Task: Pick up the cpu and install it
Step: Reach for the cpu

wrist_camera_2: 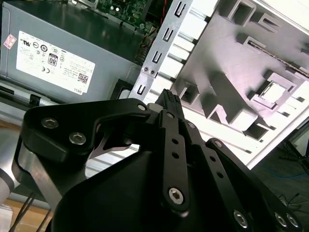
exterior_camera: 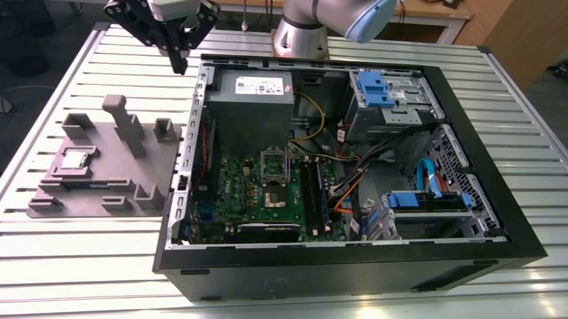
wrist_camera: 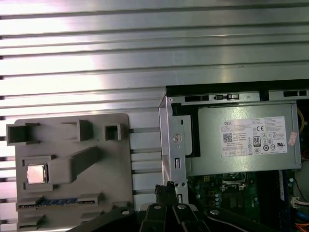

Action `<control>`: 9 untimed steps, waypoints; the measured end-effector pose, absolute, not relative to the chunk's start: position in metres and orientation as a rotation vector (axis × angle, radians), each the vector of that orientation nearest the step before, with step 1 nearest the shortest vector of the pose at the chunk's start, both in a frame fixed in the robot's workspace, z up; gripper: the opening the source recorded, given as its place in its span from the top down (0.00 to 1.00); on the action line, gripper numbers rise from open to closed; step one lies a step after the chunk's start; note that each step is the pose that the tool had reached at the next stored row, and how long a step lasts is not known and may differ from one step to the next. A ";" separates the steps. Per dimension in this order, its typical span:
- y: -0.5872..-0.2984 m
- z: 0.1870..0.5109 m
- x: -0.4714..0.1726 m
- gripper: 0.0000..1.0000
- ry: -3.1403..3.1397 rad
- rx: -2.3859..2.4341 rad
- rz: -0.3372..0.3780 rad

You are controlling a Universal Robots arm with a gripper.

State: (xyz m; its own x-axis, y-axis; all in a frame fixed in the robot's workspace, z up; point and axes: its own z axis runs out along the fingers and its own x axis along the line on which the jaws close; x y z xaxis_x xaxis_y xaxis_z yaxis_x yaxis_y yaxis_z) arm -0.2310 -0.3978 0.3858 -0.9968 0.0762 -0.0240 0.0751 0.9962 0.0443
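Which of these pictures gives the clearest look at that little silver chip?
The first wrist view: it looks straight down on the cpu, square and unobstructed in its grey holder. The exterior view shows the cpu from afar, slanted; the second wrist view shows it tilted and pale.

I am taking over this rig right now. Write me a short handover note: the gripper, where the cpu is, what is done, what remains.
Gripper: shut, holding nothing, hanging by a corner of the open computer case, on the side of the grey fixture tray.
cpu: lying in its recess in the tray, apart from the gripper.
Socket on the green board inside the case: looks empty.
Done: nothing yet.
Left: both the pickup and the install.
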 end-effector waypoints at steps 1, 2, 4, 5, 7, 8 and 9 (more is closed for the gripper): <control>-0.398 0.386 -0.231 0.90 3.113 0.118 0.068; -0.398 0.386 -0.232 0.90 3.113 0.118 0.068; -0.398 0.386 -0.232 0.90 3.113 0.118 0.068; -0.398 0.386 -0.232 0.90 3.113 0.118 0.068; -0.398 0.386 -0.233 0.90 3.113 0.118 0.068; -0.398 0.386 -0.233 0.90 3.113 0.118 0.068; -0.398 0.386 -0.234 0.90 3.113 0.118 0.068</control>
